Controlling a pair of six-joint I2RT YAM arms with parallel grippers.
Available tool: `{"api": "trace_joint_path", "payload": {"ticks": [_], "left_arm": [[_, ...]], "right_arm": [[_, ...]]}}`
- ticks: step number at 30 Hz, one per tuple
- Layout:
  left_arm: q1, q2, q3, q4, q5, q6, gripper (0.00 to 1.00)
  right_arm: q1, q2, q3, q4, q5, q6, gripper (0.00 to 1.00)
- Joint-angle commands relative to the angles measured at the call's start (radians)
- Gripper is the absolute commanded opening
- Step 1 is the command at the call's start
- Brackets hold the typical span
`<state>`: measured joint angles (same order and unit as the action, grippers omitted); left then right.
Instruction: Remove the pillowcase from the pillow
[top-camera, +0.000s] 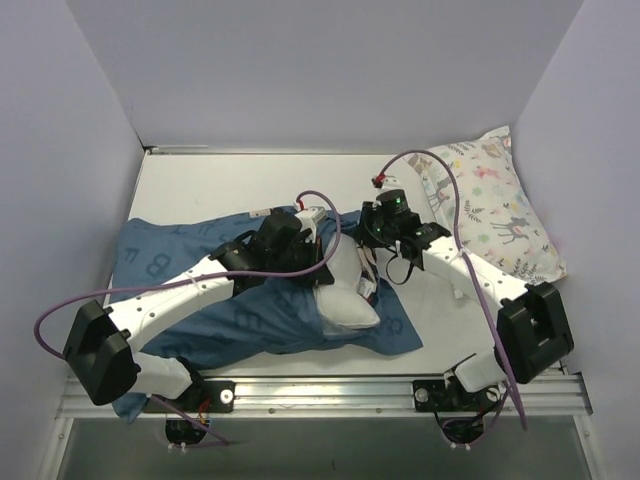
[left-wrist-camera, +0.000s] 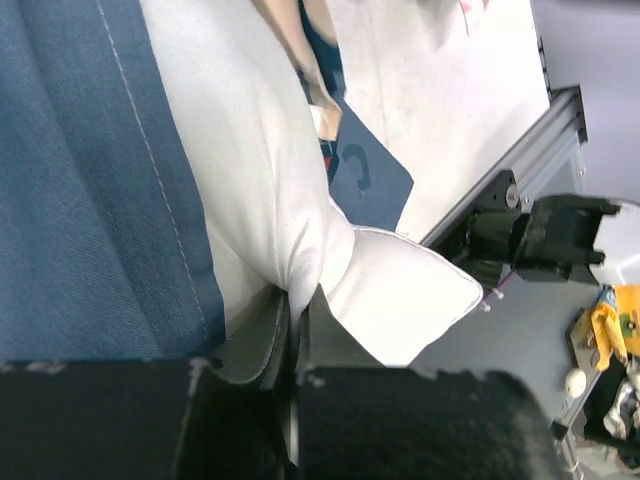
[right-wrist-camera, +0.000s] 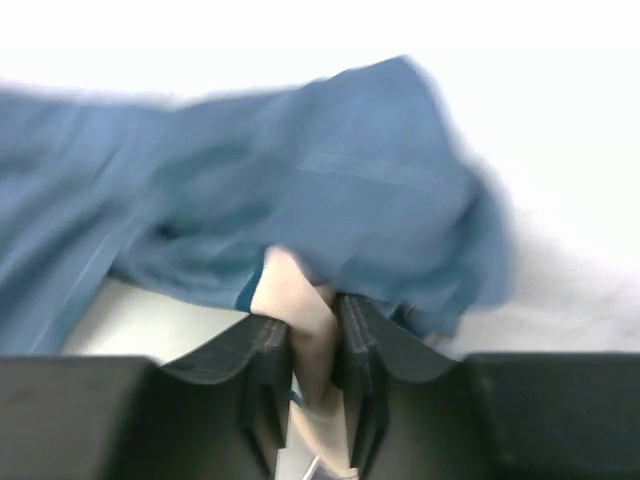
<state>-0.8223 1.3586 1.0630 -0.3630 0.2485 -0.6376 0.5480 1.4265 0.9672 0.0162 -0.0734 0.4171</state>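
The navy pillowcase (top-camera: 170, 262) lies across the table's left and middle, its open end bunched near the centre. From that opening the plain white pillow (top-camera: 350, 302) sticks out toward the front. My left gripper (top-camera: 325, 265) is shut on a corner of the pillow (left-wrist-camera: 260, 180), with white fabric pinched between its jaws at the left gripper (left-wrist-camera: 295, 310), beside the blue pillowcase (left-wrist-camera: 80, 200). My right gripper (top-camera: 373, 258) is shut on a pale fold at the edge of the pillowcase (right-wrist-camera: 330, 190); the fold fills the gap of the right gripper (right-wrist-camera: 318, 322).
A second pillow with pastel animal and leaf print (top-camera: 495, 205) leans in the back right corner. Bare white table (top-camera: 230, 185) lies behind the arms. An aluminium rail (top-camera: 330, 395) runs along the near edge, and walls close in on three sides.
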Motion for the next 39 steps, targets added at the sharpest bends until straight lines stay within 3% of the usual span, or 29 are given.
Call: {"api": "trace_joint_path", "payload": {"ticks": [1, 2, 7, 14, 24, 28, 32, 36, 39], "left_arm": [[-0.034, -0.056, 0.06, -0.004, 0.092, 0.03, 0.0], [-0.041, -0.067, 0.072, -0.005, 0.1, 0.038, 0.0], [-0.089, -0.111, 0.098, -0.014, 0.106, 0.058, 0.0], [-0.098, -0.26, 0.115, 0.045, 0.049, 0.059, 0.0], [-0.098, -0.401, 0.107, 0.119, -0.179, 0.07, 0.0], [-0.098, -0.444, 0.063, 0.223, -0.317, 0.049, 0.0], [-0.095, -0.422, 0.026, 0.405, -0.434, 0.067, 0.0], [-0.098, -0.287, 0.136, 0.493, -0.459, 0.085, 0.0], [-0.101, -0.179, 0.225, 0.493, -0.475, 0.087, 0.0]], "right_arm": [[-0.095, 0.08, 0.09, -0.053, 0.109, 0.012, 0.19], [-0.111, 0.1, 0.117, -0.055, 0.11, 0.017, 0.13], [-0.197, 0.238, 0.171, -0.036, 0.081, 0.037, 0.11], [-0.295, 0.356, 0.163, 0.126, -0.21, 0.136, 0.11], [-0.39, 0.417, 0.059, 0.511, -0.545, 0.408, 0.13], [-0.373, 0.437, 0.03, 0.643, -0.627, 0.505, 0.14], [-0.286, 0.42, -0.027, 0.746, -0.611, 0.525, 0.15], [-0.192, 0.399, -0.068, 0.757, -0.574, 0.476, 0.24], [-0.152, 0.376, -0.1, 0.824, -0.574, 0.476, 0.38]]}}
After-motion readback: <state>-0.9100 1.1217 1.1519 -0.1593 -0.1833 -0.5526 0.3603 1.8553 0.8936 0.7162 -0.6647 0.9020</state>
